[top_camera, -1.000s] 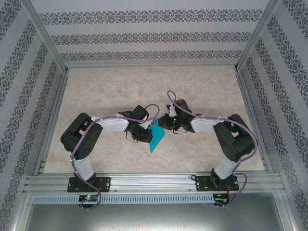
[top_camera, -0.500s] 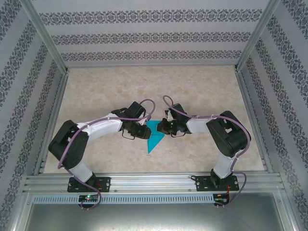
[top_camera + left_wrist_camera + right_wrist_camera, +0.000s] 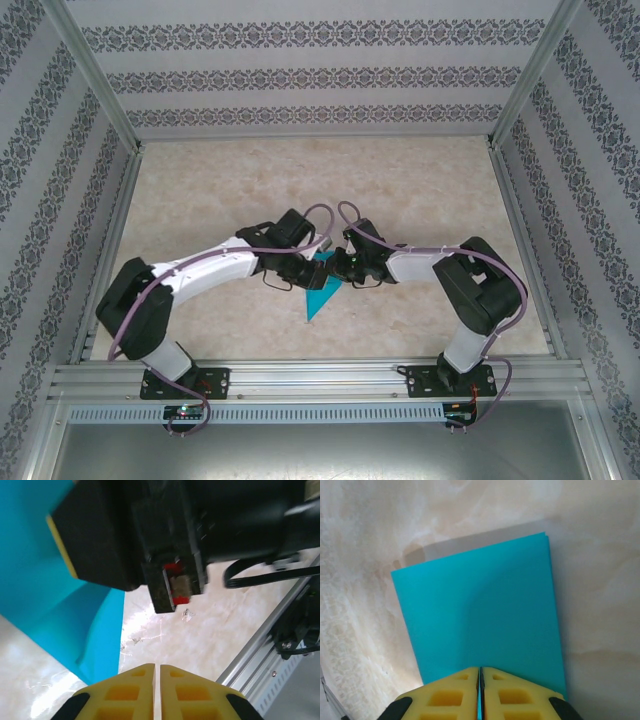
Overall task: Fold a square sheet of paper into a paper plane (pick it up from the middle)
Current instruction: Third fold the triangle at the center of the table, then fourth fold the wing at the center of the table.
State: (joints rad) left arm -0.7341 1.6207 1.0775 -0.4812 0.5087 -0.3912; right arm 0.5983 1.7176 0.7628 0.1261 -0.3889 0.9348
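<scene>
The teal-blue sheet of paper [image 3: 320,296] is folded and lies at mid-table, between the two grippers. My right gripper [image 3: 339,266] is shut on its right side. In the right wrist view the yellow fingertips [image 3: 480,671] are pressed together with teal in the slit, and the paper [image 3: 480,605] spreads away over the table. My left gripper [image 3: 312,268] is just left of it. Its fingers [image 3: 156,669] are shut with no paper between them. The paper [image 3: 45,580] lies to their left, under the right gripper's black body [image 3: 165,525].
The marble-patterned table [image 3: 300,180] stretches behind the arms. An aluminium rail [image 3: 320,378] runs along the near edge, also in the left wrist view [image 3: 265,655]. Patterned walls enclose the sides and back.
The left arm has lifted its gripper beside the paper and the right gripper. The right gripper has kept its hold and moved down a little.
</scene>
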